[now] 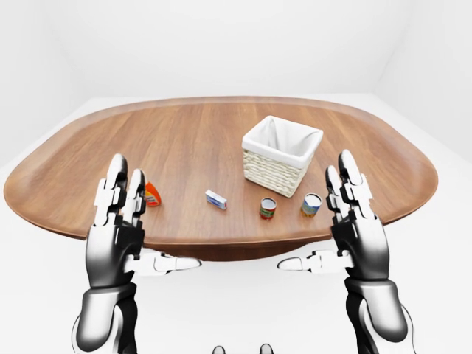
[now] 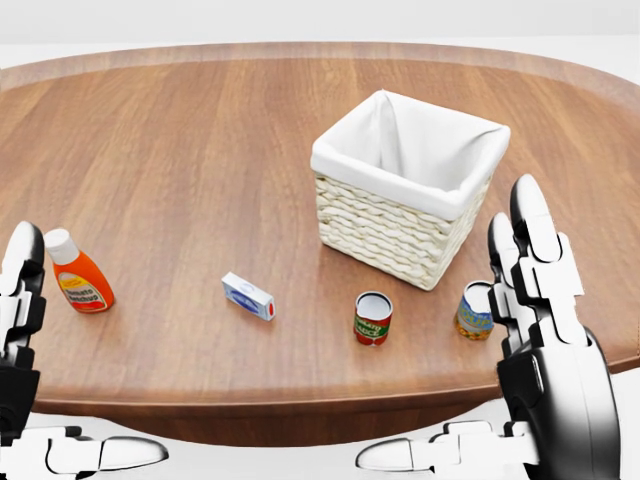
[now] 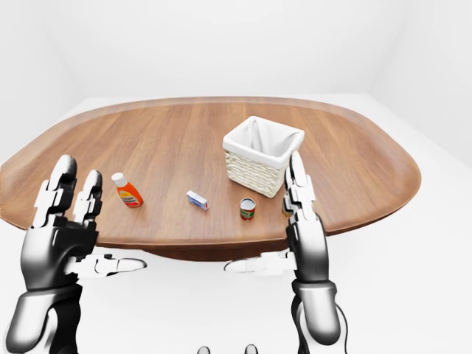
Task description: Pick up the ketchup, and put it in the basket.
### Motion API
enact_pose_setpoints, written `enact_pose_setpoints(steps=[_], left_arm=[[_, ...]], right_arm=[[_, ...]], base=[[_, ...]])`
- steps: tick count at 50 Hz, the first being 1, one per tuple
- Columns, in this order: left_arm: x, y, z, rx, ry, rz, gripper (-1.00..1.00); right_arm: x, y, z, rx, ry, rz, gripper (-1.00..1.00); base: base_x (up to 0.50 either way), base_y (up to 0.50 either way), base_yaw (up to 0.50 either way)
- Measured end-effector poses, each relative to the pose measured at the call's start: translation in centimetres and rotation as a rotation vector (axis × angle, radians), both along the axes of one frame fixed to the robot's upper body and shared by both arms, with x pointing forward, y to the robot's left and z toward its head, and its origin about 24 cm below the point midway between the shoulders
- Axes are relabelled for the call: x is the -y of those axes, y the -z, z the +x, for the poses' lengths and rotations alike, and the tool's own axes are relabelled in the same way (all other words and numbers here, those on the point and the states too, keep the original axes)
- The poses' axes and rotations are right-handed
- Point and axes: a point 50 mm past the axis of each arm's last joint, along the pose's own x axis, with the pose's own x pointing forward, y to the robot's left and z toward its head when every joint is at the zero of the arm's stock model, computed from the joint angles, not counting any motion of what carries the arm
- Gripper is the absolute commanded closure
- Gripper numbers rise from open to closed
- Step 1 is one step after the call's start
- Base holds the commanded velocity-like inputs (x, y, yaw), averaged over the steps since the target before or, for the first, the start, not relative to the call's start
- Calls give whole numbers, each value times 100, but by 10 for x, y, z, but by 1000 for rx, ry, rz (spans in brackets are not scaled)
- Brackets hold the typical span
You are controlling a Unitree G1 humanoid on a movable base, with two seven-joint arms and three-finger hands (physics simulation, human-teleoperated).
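So both hands were spread, empty: left hand (image 3: 63, 221) beside the orange ketchup bottle (image 2: 78, 272) at lower left, staged to grab; white-lined wicker basket (image 2: 400, 215) upper right, right hand (image 2: 545, 340) idle.

Bare white room, wooden table (image 1: 184, 140)

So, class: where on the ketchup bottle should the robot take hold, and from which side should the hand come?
Probably round the orange body of the ketchup bottle, below its white cap. It leans slightly and narrows toward the top, so the body offers the widest hold. Come from the head view's left with the open left hand, the nearest one; the table is bare on that side.
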Motion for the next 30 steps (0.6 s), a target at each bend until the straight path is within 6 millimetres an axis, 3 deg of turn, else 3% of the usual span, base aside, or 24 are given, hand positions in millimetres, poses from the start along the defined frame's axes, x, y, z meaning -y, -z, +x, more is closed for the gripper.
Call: enact_pose_setpoints(steps=[15, 30], left_arm=[[-1, -12, -5, 61, 10, -10, -100], [0, -12, -6, 61, 12, -5, -100]], right_arm=[[0, 2, 1, -9, 5, -10, -100], [2, 5, 1, -22, 12, 5, -100]], base=[[49, 5, 0], [0, 0, 0]])
